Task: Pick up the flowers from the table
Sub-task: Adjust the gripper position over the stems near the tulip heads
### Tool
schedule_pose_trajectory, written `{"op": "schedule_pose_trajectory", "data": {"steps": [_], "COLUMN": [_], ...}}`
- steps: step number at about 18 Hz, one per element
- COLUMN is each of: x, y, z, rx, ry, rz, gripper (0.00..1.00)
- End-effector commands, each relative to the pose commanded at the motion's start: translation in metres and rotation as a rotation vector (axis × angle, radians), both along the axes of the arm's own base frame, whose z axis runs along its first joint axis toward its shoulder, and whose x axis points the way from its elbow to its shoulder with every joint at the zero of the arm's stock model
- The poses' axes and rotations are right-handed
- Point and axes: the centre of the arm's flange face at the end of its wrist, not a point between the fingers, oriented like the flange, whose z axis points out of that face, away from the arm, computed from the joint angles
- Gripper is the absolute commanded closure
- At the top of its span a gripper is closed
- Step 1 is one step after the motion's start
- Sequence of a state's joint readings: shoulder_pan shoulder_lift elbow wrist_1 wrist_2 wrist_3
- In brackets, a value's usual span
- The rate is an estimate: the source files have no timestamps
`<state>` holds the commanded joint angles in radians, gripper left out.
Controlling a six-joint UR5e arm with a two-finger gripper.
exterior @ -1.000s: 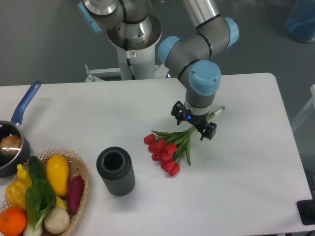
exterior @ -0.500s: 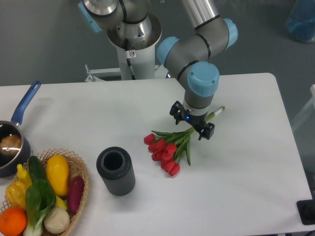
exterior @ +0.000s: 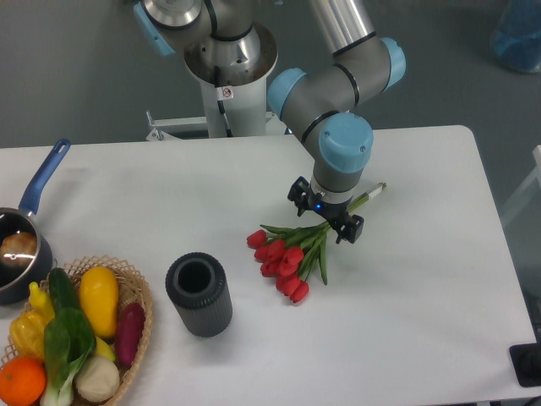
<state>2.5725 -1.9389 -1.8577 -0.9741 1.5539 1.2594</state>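
1. Fixed camera, the only view. The table (exterior: 423, 338) is a white top with rounded corners, and the arm reaches over it from a base at the upper edge.
2. The flowers (exterior: 286, 260) lie flat on the table right of centre. Red buds point lower left; green leaves and pale stems run up and right, and the stem ends show beyond the wrist.
3. The gripper (exterior: 326, 212) points downward directly over the stem part of the bunch. Its two black fingers (exterior: 352, 230) stand one on each side of the stems. They are open and still above the stems, not pressed onto them.
4. Container 1: a dark grey ribbed cylinder (exterior: 199, 293) stands upright left of the buds, near them but not touching. Its mouth faces up and the inside reads only as dark.
5. Container 2: a wicker basket (exterior: 134, 288) sits at the lower left corner, partly cut by the frame. It holds a yellow squash (exterior: 100, 298), a purple vegetable (exterior: 128, 331), a dark green cucumber (exterior: 62, 290), a leafy green with white base (exterior: 70, 359), an orange (exterior: 21, 380) and a yellow pepper (exterior: 27, 331).
6. Container 3: a dark saucepan with a blue handle (exterior: 42, 180) sits at the left edge above the basket. A brownish item (exterior: 17, 244) lies inside; I cannot identify it.
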Motion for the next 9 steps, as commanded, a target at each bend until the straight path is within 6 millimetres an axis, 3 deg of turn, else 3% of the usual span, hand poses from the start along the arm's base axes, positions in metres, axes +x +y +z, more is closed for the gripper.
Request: {"op": "schedule_pose_trajectory", "data": {"steps": [9], "x": [0.0002], "y": [0.0028], "z": [-0.0101], "rx": [-0.009], "ry": [-0.011], "rz": [-0.005], "gripper": [0.00]}}
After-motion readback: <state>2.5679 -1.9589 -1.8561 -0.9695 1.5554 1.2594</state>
